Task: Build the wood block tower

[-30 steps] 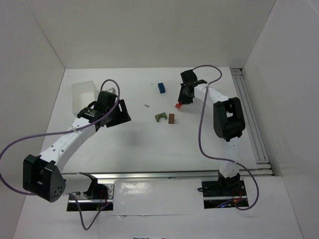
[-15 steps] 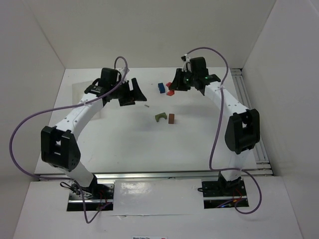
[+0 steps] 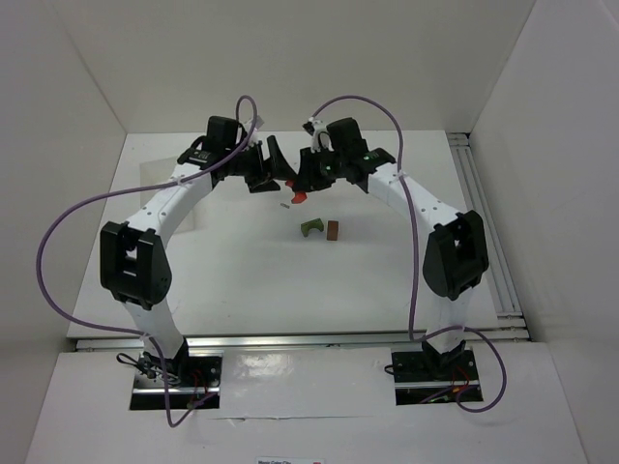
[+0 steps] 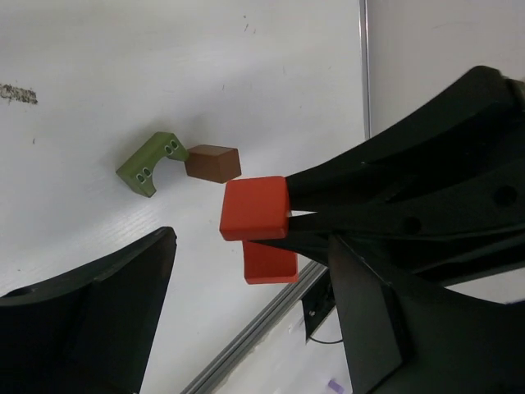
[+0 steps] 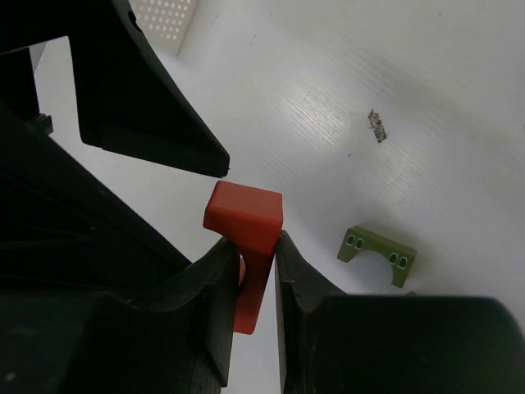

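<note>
My right gripper point(image 3: 302, 189) is shut on a red block point(image 3: 299, 197) and holds it above the table at the back centre. In the right wrist view the red block point(image 5: 244, 215) is pinched between the fingers point(image 5: 256, 256). My left gripper point(image 3: 270, 172) is open and empty, right next to the red block. In the left wrist view the red block point(image 4: 255, 210) hangs just beyond my open gripper point(image 4: 246, 328). An olive green arch block point(image 3: 311, 228) and a brown-orange block point(image 3: 333, 230) lie side by side on the table. The blue block is hidden.
A white tray point(image 3: 147, 184) stands at the back left, partly behind the left arm; its perforated corner shows in the right wrist view point(image 5: 168, 16). A small scrap point(image 3: 286, 205) lies on the table near the grippers. Metal rails point(image 3: 488, 232) run along the right edge.
The right gripper has carried the red block left, away from the blue block. The left gripper has swung right and now faces it, the two almost touching.
</note>
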